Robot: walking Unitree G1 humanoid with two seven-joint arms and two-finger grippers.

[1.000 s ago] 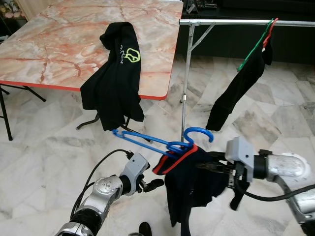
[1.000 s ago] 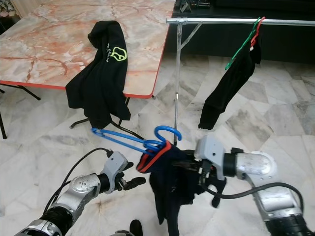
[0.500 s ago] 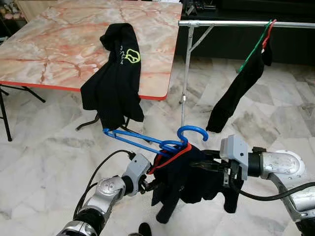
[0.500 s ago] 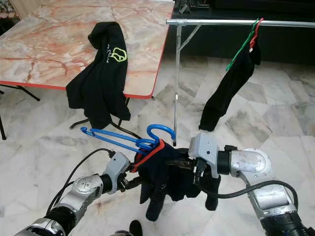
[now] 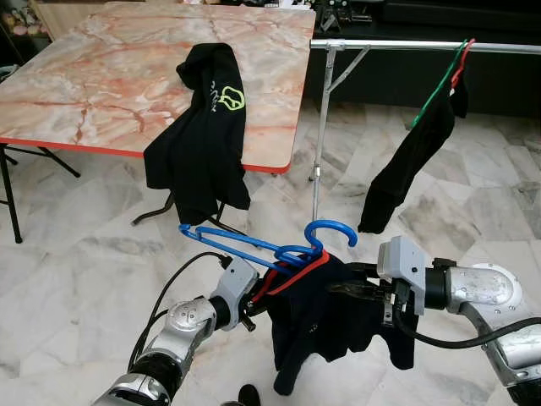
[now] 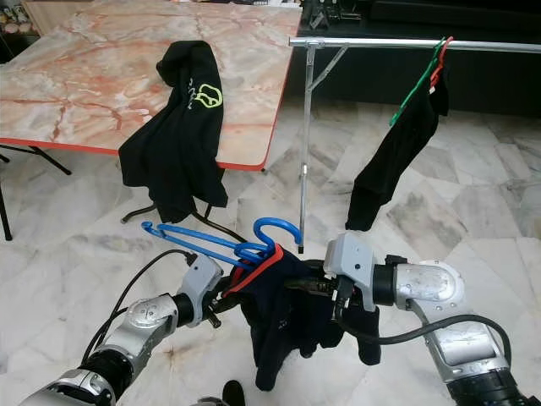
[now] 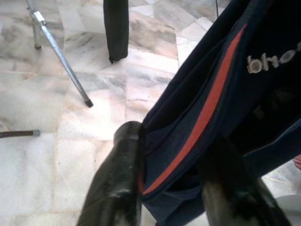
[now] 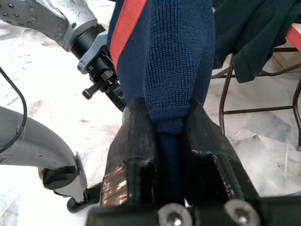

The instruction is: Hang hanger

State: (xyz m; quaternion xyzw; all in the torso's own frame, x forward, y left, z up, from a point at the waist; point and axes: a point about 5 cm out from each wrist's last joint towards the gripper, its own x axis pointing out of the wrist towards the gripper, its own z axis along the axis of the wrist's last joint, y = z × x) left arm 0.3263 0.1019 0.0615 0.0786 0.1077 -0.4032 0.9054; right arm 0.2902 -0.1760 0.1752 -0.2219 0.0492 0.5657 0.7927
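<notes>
Right gripper: both black fingers pinched tight on a fold of the dark navy knit garment with an orange-red stripe. Left gripper: fingers spread, the garment's striped edge between them, one finger touching the cloth; a firm grip cannot be confirmed. The garment hangs between the two arms, draped on the blue plastic hanger, hook up, low above the marble floor. Beyond stands a silver metal clothes rail carrying a black garment on a green hanger. A black hoodie drapes over the marble-patterned table edge.
</notes>
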